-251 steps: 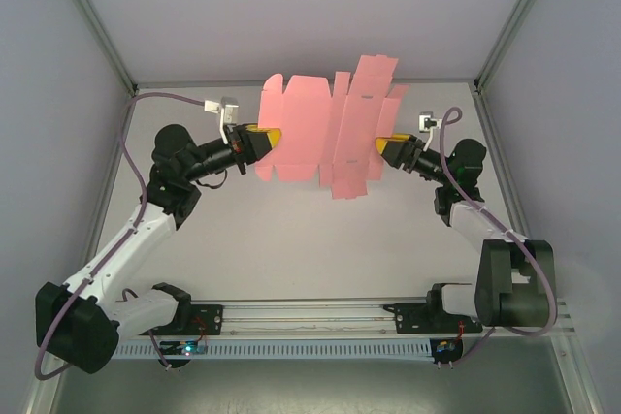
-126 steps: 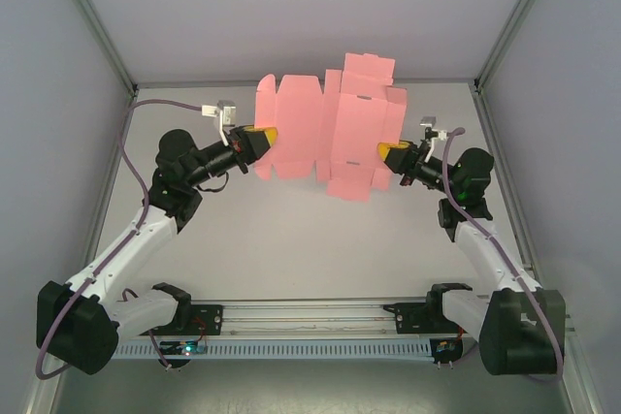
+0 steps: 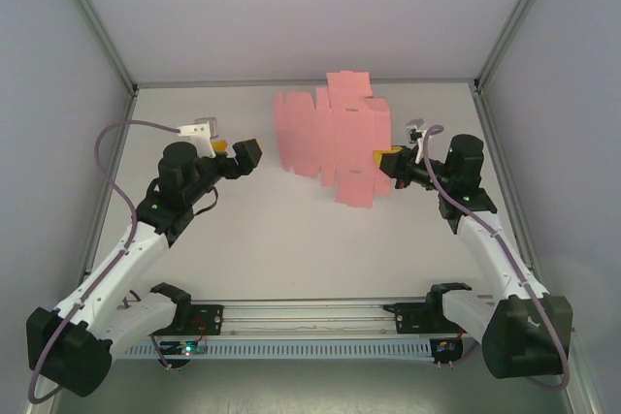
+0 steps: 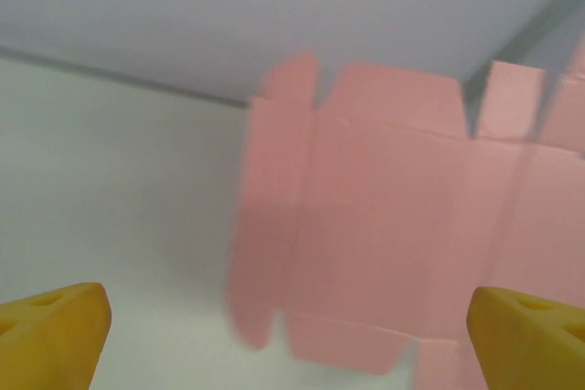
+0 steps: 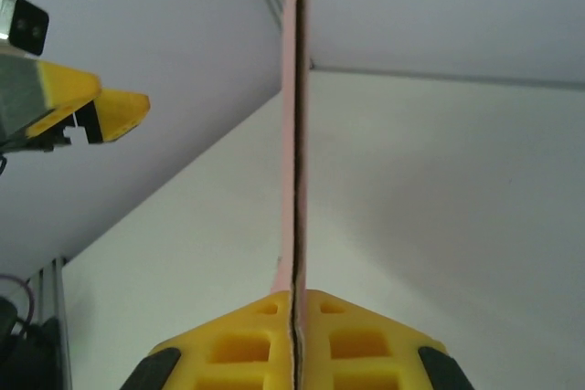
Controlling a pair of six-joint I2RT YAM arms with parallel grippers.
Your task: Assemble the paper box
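The paper box is a flat pink die-cut sheet [image 3: 332, 143] with flaps and creases, hanging upright above the back of the table. My right gripper [image 3: 384, 161] is shut on its right edge. From the right wrist the sheet [image 5: 292, 116] shows edge-on, pinched between the two yellow pads of that gripper [image 5: 294, 319]. My left gripper [image 3: 238, 152] stands open to the left of the sheet, apart from it. The left wrist view has the sheet [image 4: 384, 226] ahead, blurred, with the left gripper [image 4: 292, 326] spread wide and nothing between its fingers.
The white table [image 3: 291, 239] is bounded by grey walls and metal corner posts [image 3: 92, 21]. A rail [image 3: 310, 312] with both arm bases runs along the near edge. The left gripper's yellow finger [image 5: 101, 107] shows in the right wrist view.
The left gripper let go of the sheet's left edge, opened and drew back to the left. The right gripper shut on the right edge, and the sheet stayed about where it was.
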